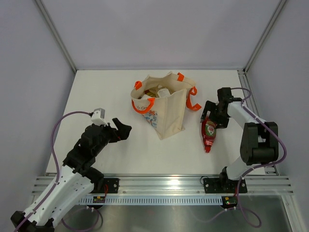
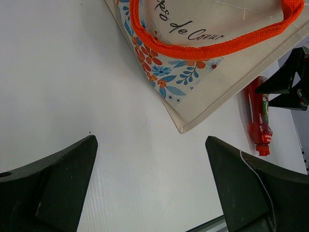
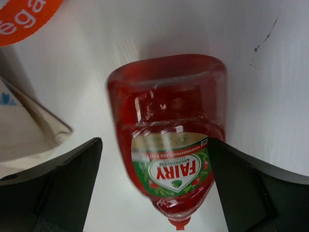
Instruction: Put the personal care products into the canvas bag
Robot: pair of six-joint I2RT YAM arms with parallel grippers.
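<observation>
The canvas bag [image 1: 166,108] stands near the middle of the table [image 1: 106,96]. Its mouth is open upward and its orange handles [image 2: 203,50] are folded outward over the rim, so a bottle can go in from above. A white bottle [image 1: 163,92] shows inside the mouth. There are other items beside it, but I cannot tell them apart from the overhead view. The red bottle [image 1: 209,133] is the only product I see outside the bag. It lies flat on the table just to the bag's right, label up, with its cap toward the near edge and its base toward the back. The right gripper [image 3: 154,145] sits low over the base half with its jaws spread, one finger on each side of the body. This lines it up to clamp across the narrow width, not along the length. It is not gripping yet. Table shows between the left finger and the bottle, and I cannot confirm contact on the other side. The left gripper [image 1: 120,130] hovers spread and empty over bare table to the bag's left, clear of the handles. I judge it parked there to keep the transfer path free. The last bottle's pickup is not yet done.
</observation>
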